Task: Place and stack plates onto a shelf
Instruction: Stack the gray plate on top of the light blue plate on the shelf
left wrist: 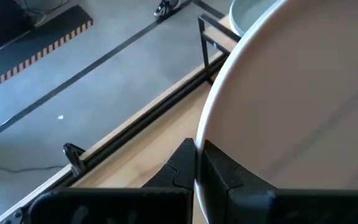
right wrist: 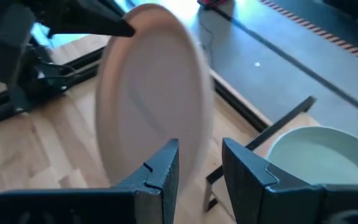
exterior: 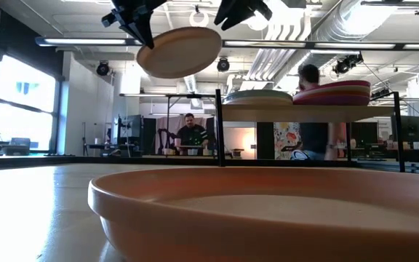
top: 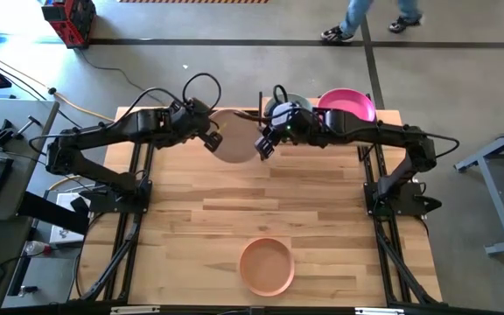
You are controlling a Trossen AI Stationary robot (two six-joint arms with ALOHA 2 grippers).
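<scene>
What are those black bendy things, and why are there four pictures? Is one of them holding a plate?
They are two robot arms working at a wooden table. One camera looks down from above, one sits low on the table, and one rides on each arm's wrist. The left gripper pinches the rim of a beige plate up in the air. The right gripper is open, right next to that plate. A salmon plate lies on the table. A small shelf already carries a pale plate and a pink stack.

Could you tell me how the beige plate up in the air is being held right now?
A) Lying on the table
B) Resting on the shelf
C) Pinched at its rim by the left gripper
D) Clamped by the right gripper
C: the left gripper is shut on the beige plate's rim, while the right gripper stands open beside it.
</scene>
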